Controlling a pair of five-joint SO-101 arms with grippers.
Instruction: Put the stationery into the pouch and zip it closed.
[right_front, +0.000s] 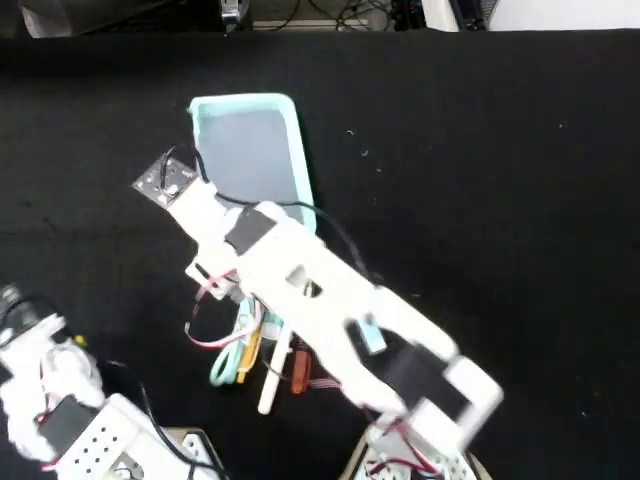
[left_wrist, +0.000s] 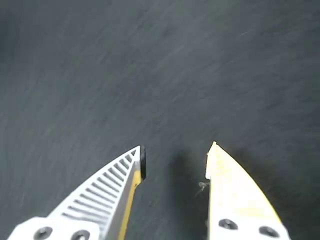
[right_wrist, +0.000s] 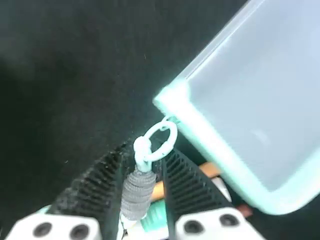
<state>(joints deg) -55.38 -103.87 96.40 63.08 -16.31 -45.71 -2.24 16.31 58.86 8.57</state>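
Note:
A translucent pouch (right_front: 250, 150) with a mint-green edge lies flat at the back left of the black table. Near its corner my right gripper (right_wrist: 145, 150) is shut on the zipper pull (right_wrist: 137, 192), a grey cord tab on a pale ring (right_wrist: 161, 139). The pouch (right_wrist: 250, 115) lies just beyond the fingertips. Several pens and other stationery (right_front: 245, 350) lie bunched on the table, partly under the right arm (right_front: 320, 290). My left gripper (left_wrist: 176, 156) is open over bare table, holding nothing.
The left arm (right_front: 50, 400) sits at the front left corner, away from the pouch. Black cloth (right_front: 500, 200) covers the table, with free room on the right half. Cables and clutter lie past the far edge.

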